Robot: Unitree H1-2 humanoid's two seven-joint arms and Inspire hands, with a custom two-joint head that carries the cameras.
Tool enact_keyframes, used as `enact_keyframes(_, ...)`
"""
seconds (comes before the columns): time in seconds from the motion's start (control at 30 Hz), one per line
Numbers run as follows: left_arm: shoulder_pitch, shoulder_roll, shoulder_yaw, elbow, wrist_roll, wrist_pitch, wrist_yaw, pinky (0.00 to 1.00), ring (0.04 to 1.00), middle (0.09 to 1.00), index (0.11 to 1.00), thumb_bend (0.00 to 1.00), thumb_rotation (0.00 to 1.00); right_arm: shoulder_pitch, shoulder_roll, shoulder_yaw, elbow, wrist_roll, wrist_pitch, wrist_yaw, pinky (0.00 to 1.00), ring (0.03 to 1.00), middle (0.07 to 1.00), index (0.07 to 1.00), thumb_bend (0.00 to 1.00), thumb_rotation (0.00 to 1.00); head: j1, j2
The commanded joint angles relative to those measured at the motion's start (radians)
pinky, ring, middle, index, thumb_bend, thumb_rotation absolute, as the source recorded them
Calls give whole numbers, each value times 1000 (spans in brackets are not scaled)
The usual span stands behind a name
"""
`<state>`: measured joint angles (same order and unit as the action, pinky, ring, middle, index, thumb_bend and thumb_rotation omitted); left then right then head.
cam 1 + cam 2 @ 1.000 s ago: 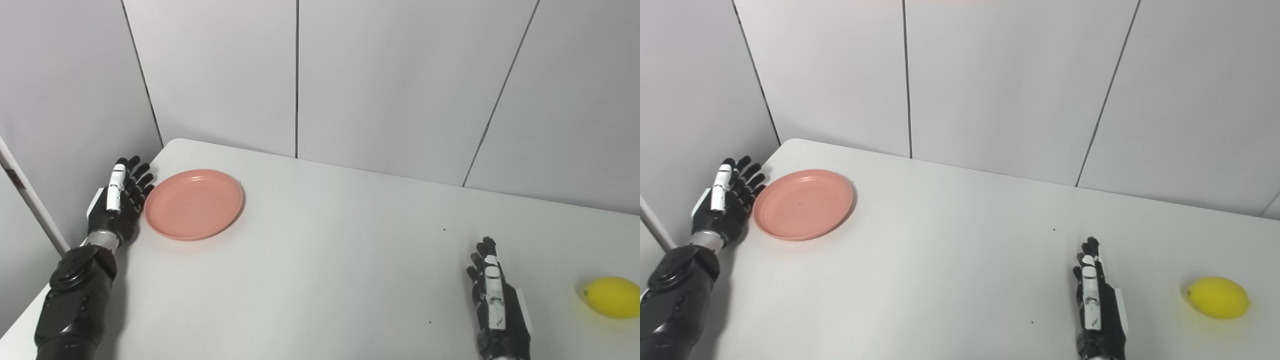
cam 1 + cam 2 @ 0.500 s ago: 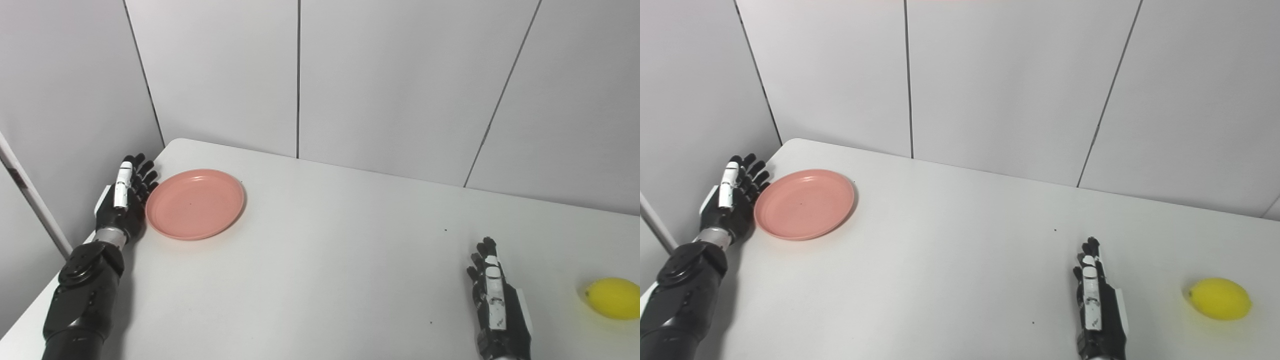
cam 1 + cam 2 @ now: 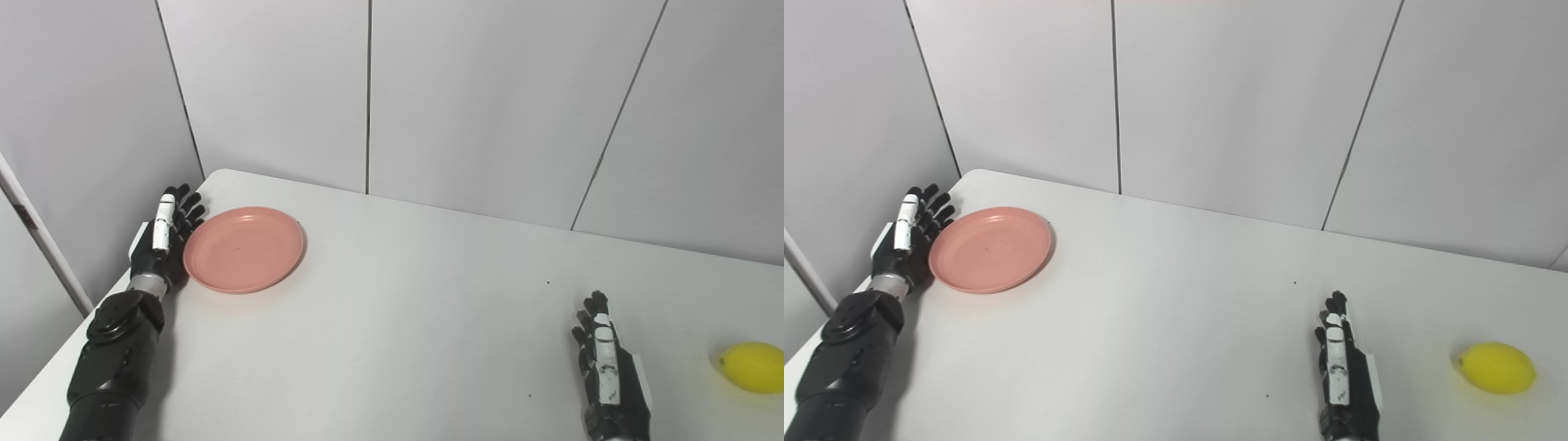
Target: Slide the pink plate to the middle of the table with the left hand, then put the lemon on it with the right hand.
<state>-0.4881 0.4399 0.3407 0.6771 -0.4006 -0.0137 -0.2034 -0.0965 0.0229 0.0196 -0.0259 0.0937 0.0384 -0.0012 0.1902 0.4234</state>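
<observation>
Your left hand (image 3: 160, 244), fingers (image 3: 184, 211) spread and empty, stands against the pink plate's (image 3: 244, 248) far-left edge, ready to push. Your right hand (image 3: 607, 373) waits flat, fingers extended, between plate and lemon (image 3: 751, 366), on the desk (image 3: 392, 318).

We are in what looks like a lab or test booth, not a home. Plain pale wall panels (image 3: 478, 110) with thin dark seams close in the back and left side, and nothing hangs on them. In front of us we see a bare white table (image 3: 398, 331) with a rounded corner, its top marked only by a few small dark specks. The lighting is flat and even, and we see no household furnishings.
</observation>
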Motion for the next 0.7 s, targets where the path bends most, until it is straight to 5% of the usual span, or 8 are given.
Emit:
enact_keyframes(0.0,-45,-16,-26,2,6,11,-33,984,961,954,938,420,1000,-14,3,0,-38,3,-4,10,1000,1000,1000,1000,244,1000,-1,2)
enact_keyframes(0.33,-51,-46,-60,-33,-5,20,-43,980,958,953,938,449,1000,-14,6,0,-38,-1,-3,7,1000,994,998,1000,256,1000,-4,6)
enact_keyframes(0.67,-38,-99,-92,-136,15,102,5,952,949,945,933,419,1000,-9,11,4,-52,-10,11,5,1000,991,995,1000,261,1000,-11,12)
